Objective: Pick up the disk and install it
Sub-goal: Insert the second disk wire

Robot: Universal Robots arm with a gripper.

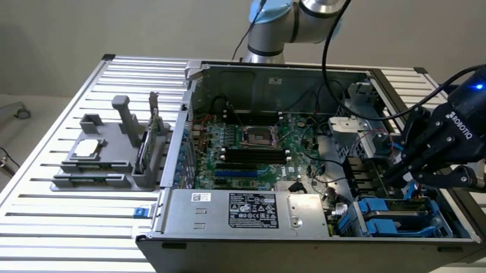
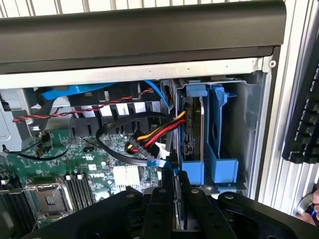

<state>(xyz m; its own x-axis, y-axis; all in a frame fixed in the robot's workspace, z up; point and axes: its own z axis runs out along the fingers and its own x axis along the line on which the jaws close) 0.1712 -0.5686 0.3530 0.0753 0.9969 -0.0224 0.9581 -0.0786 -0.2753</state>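
A slatted metal table (image 1: 45, 193) stands before a plain pale wall in the exterior view. An open computer case (image 1: 304, 256) lies on it with its inside facing up. Inside are the green motherboard (image 1: 251, 153) and, at the near edge, a silver power supply (image 1: 251, 210) with a printed label. On the exterior view's left, just beside the case, a grey fixture (image 1: 99, 170) sits on the table with a small square chip (image 1: 85, 149) on top.

The arm (image 1: 281, 23) comes in from behind the case. The black pincer (image 1: 402, 179) hangs over the case's near corner on the exterior view's right, just above the blue drive cage (image 1: 395, 219). Black cables run across that part of the case.

In the wrist view the pincer (image 2: 177, 179) points at the same corner. The disk (image 2: 192, 124) stands on edge in the cage, its blue carrier wrapped around it. A second blue carrier (image 2: 219, 124) stands just beside it. A bundle of red, yellow and black wires (image 2: 154, 132) reaches the disk's edge. The motherboard (image 2: 94, 164) lies to one side, and the table's slats (image 2: 279, 189) show beyond the case wall.

The pincer is almost together, but whether it is clamped on anything cannot be told. Its tip is near the end of the disk's carrier.
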